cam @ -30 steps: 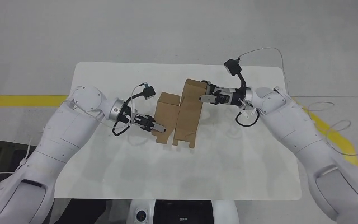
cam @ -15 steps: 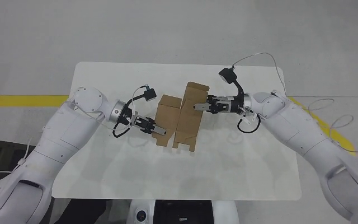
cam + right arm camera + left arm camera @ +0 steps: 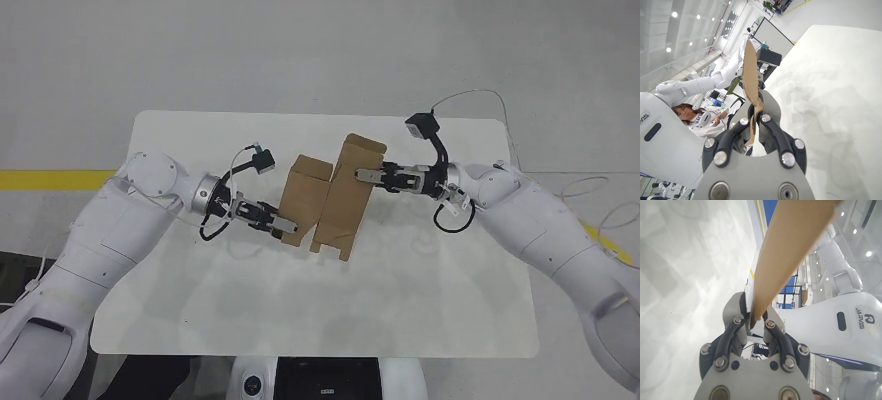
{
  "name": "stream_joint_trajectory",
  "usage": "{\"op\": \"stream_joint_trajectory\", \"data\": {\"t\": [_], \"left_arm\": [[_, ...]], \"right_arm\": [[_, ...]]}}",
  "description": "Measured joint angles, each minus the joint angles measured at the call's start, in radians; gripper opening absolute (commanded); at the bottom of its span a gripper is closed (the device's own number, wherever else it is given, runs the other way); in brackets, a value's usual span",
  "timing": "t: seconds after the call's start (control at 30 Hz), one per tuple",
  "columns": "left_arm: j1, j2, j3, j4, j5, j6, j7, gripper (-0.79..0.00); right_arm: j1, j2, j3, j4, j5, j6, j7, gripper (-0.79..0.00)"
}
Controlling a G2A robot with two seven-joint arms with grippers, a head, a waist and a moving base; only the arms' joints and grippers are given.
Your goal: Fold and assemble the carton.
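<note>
A flat brown carton (image 3: 330,195) hangs above the middle of the white table (image 3: 200,300), between both arms and tilted. My left gripper (image 3: 280,225) is opening at the carton's near left corner; in the left wrist view the cardboard (image 3: 789,247) runs out from between the parting fingers (image 3: 755,315). My right gripper (image 3: 365,176) is shut on the carton's right edge, near its far end. The right wrist view shows the cardboard edge-on (image 3: 749,75), pinched between the fingers (image 3: 755,111).
The table's far edge (image 3: 320,114) lies behind the carton. A yellow floor line (image 3: 50,180) runs past the table on the left. A black wrist camera (image 3: 421,124) rises above the right forearm.
The carton has rotated and shifted slightly right and away. The right gripper went from open to shut on the right edge; the left gripper began to open at its corner.
</note>
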Motion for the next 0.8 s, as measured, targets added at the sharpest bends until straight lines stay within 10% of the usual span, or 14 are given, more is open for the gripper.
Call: {"op": "stream_joint_trajectory", "data": {"t": [0.27, 0.8], "left_arm": [[-0.007, -0.004, -0.046, 0.106, -0.041, -0.078, 0.097, 0.000], [0.021, -0.033, -0.094, 0.131, -0.155, 0.061, 0.265, 0.000]], "right_arm": [[-0.038, -0.027, 0.086, 0.081, 0.083, 0.000, 0.000, -0.785], [-0.063, -0.185, 0.183, 0.210, -0.108, 0.000, -0.170, -0.785]]}}
